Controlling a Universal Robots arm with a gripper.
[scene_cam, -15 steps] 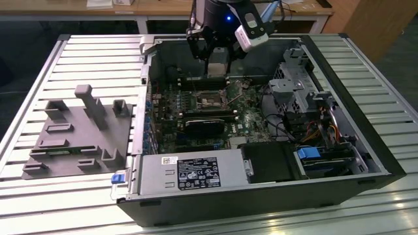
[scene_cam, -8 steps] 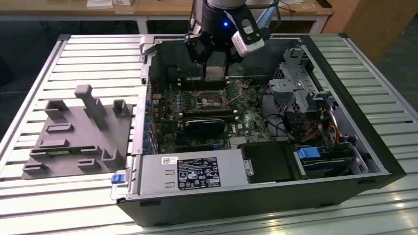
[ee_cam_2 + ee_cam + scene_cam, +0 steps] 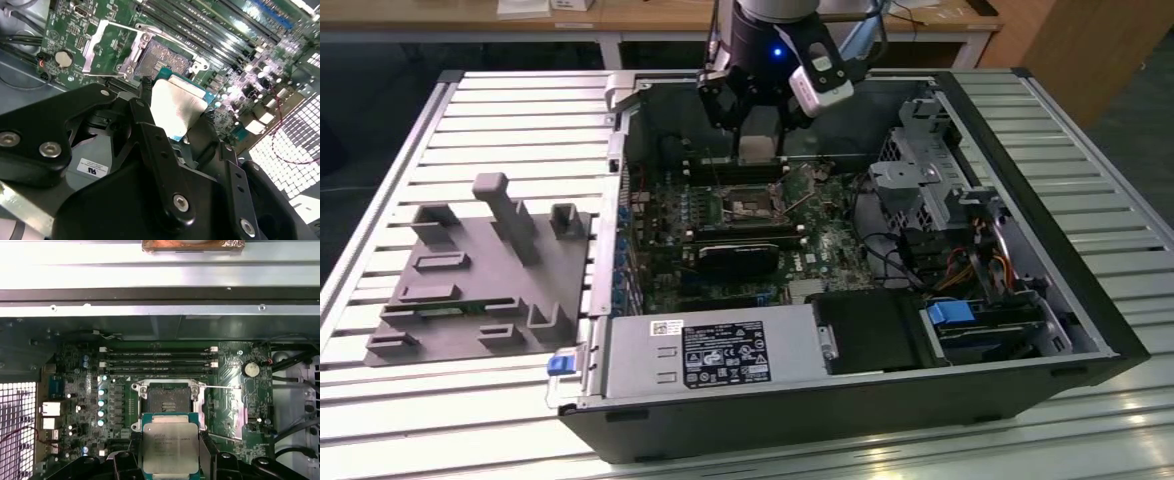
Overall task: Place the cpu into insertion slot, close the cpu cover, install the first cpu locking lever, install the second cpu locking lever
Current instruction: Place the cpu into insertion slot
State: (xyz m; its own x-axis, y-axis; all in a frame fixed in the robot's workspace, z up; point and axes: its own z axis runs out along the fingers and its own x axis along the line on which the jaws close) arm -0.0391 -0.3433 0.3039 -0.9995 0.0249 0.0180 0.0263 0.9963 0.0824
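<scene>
Currently the end effector [image 3: 759, 148] hangs inside the open computer case [image 3: 854, 415], its fingers clamped on the cpu [image 3: 170, 450], whose silver top shows in both wrist views. The cpu hovers close to the insertion slot [image 3: 167, 396], not yet seated in it. The slot lies bare, and the cpu cover [image 3: 90, 47] stands swung open beside it. A grey holder [image 3: 467, 290] sits on the slatted desk [image 3: 494, 110] at the exterior view's left.
</scene>
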